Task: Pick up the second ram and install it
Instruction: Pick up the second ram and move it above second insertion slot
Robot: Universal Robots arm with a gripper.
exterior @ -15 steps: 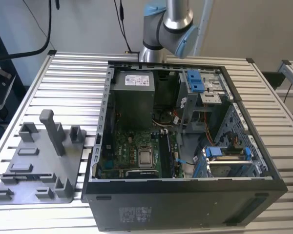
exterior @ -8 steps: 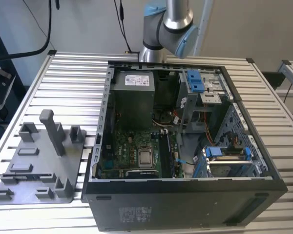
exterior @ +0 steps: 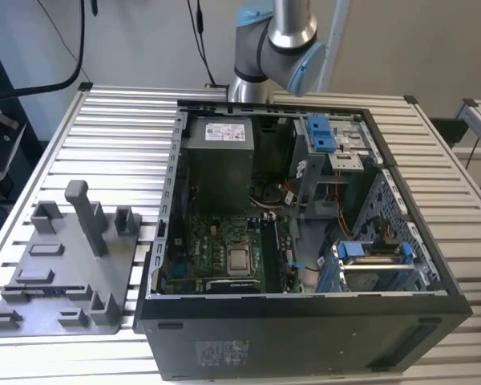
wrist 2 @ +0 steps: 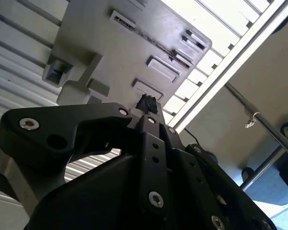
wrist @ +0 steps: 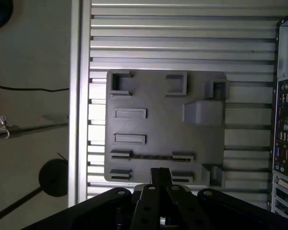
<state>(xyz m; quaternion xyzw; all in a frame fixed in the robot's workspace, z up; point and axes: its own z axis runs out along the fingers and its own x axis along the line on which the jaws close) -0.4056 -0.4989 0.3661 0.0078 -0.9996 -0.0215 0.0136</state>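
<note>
The second ram (wrist: 151, 156) is a thin dark strip standing on its edge between two grey holders of the grey tray (wrist: 163, 124). It also shows as a dark line in the second wrist view (wrist 2: 156, 40) and near the tray's front in the exterior view (exterior: 48, 287). My gripper (wrist: 160, 173) hangs well above the tray, over its edge close to the ram, touching nothing. Its black fingertips (wrist 2: 147, 102) are pressed together with nothing between them.
The open computer case (exterior: 305, 321) lies to the exterior view's right of the tray (exterior: 72, 265), motherboard and CPU socket (exterior: 239, 259) facing up. Grey blocks and a tall post (exterior: 86, 216) rise from the tray. The slatted table's edge rail (wrist: 79, 96) runs beside the tray.
</note>
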